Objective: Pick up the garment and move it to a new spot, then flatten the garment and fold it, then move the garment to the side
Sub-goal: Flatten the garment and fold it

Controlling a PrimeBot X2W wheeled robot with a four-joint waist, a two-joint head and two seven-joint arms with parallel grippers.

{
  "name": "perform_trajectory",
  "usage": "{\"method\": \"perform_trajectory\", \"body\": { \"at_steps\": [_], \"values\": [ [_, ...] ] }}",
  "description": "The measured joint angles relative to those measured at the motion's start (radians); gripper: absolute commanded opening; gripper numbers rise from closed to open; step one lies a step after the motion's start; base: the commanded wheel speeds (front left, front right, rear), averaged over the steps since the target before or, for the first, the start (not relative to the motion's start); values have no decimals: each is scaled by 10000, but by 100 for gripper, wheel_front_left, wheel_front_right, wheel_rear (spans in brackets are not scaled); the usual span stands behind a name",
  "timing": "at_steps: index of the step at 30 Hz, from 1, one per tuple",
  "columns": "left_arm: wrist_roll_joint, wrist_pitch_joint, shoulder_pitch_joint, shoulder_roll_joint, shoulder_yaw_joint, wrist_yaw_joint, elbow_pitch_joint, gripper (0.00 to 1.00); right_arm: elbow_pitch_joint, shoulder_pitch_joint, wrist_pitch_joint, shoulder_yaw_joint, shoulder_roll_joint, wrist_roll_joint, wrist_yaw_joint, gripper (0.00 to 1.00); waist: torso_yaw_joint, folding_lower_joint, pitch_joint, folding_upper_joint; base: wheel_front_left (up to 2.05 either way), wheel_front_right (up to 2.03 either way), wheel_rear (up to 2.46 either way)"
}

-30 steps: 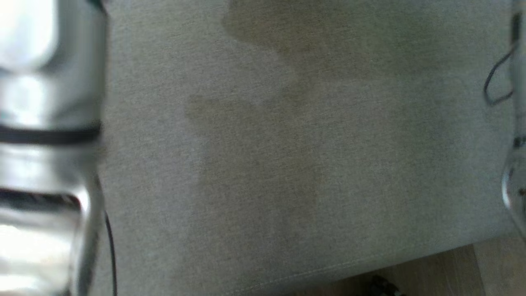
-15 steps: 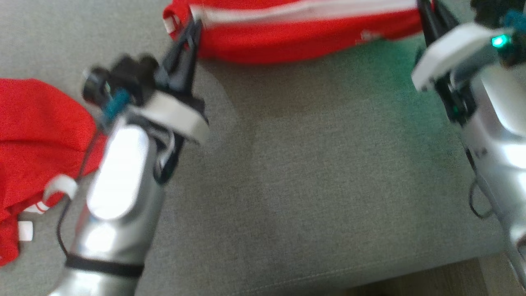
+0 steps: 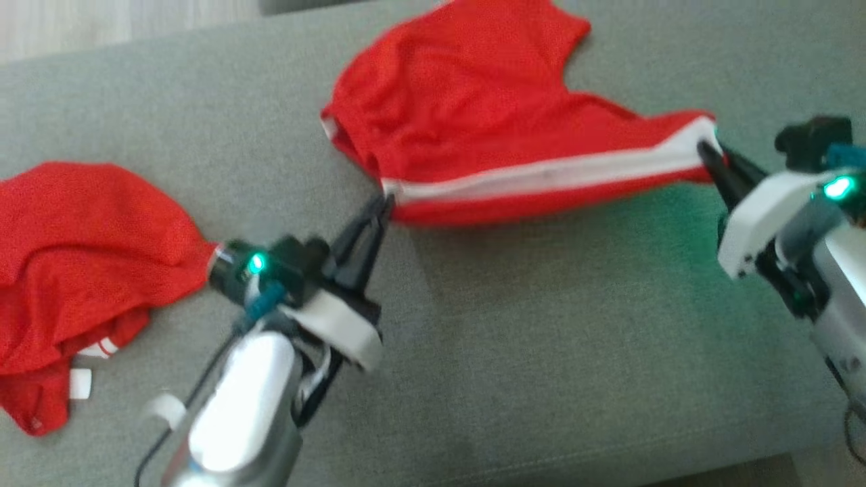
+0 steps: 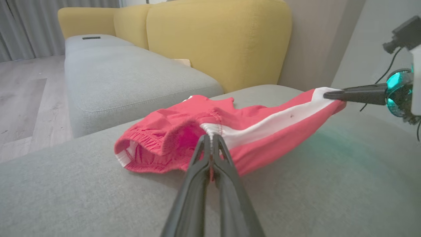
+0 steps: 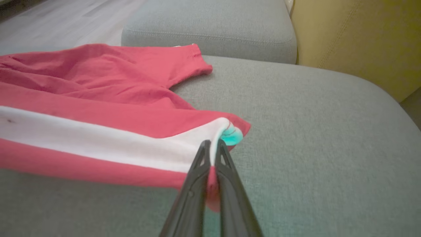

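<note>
Head view: my left claw & right claw both pinched tight on red shorts; looks light, floppy, sags btwn grips, so waistband + hem corners seem best holds

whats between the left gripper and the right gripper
The red garment: its white stripe spans from the left gripper to the right gripper, both shut on it. Clearest in the head view.

Grey sofa seat, yellow backrest, wooden floor.
</note>
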Motion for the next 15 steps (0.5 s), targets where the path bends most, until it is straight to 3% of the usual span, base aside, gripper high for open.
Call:
{"method": "perform_trajectory", "body": {
  "at_steps": [9, 15],
  "values": [
    [56, 0, 1698, 123, -606, -2, -535, 0, -1730, 2030, 1149, -94, -1139, 339, 0, 0, 15, 0, -917, 0, 0, 0, 0],
    [-56, 0, 2585, 238, -943, -2, -1049, 0, -3233, 3653, 2222, -861, -1914, 610, 0, 0, 35, 0, -1393, 0, 0, 0, 0]
  ]
}}
